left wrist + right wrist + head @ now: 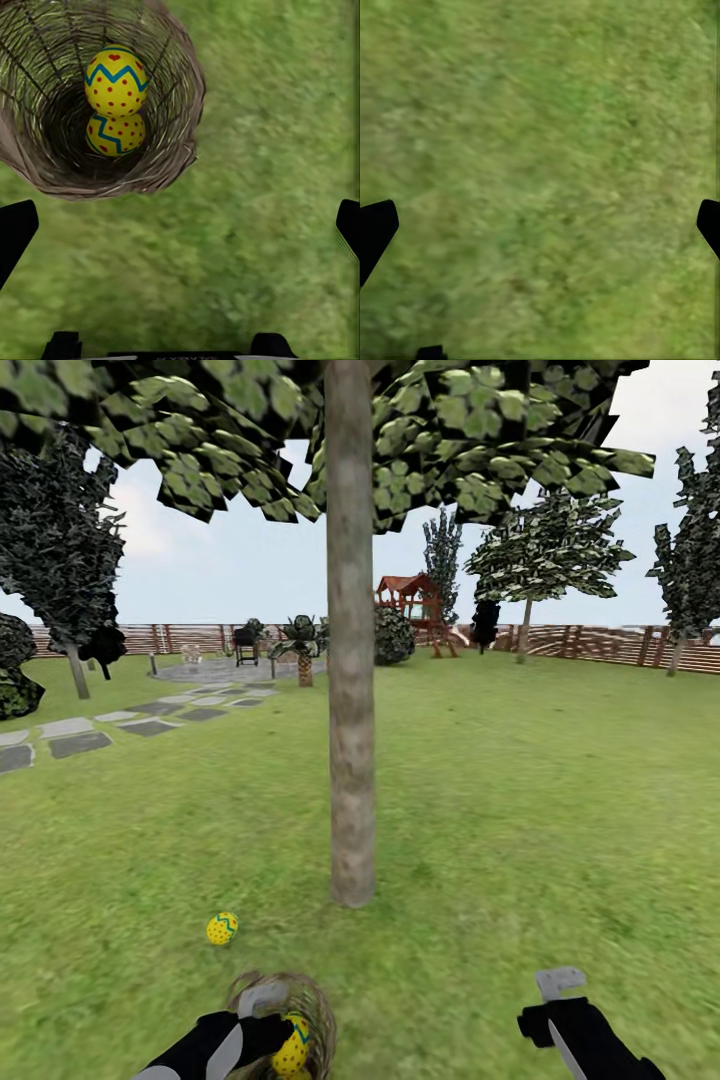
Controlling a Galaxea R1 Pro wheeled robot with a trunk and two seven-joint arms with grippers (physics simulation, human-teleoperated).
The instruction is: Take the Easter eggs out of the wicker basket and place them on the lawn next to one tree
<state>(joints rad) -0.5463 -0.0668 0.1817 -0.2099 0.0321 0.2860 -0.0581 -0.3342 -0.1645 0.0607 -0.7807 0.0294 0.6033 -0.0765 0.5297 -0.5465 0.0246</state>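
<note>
Tree (351,660): upright on the lawn (520,790), thick mottled trunk at centre of the head view, broad leaf canopy overhead.
Egg on grass (222,928): yellow with red dots and a blue-green zigzag, lying on the lawn near the foot of the trunk, on its left, apart from the basket.
Wicker basket (176,127): upright on the lawn, mouth facing up; in the head view at the bottom edge, just beside the left arm.
Eggs in basket: two inside, upper egg (115,81) touching lower egg (115,133), both deep against the woven wall.
Left tool (180,229): spread wide, dark fingertips (15,229) at opposite sides of the wrist view, only grass between them, basket just beyond, nothing pinched.
Right tool (540,225): spread wide over bare grass, holding nothing; in the head view low at the right, well apart from the basket.
Background: grey stone slabs (80,735) at the left, brown slat fence (600,642) along the far edge of the garden, red-roofed play tower (412,600) beyond the tree.
</note>
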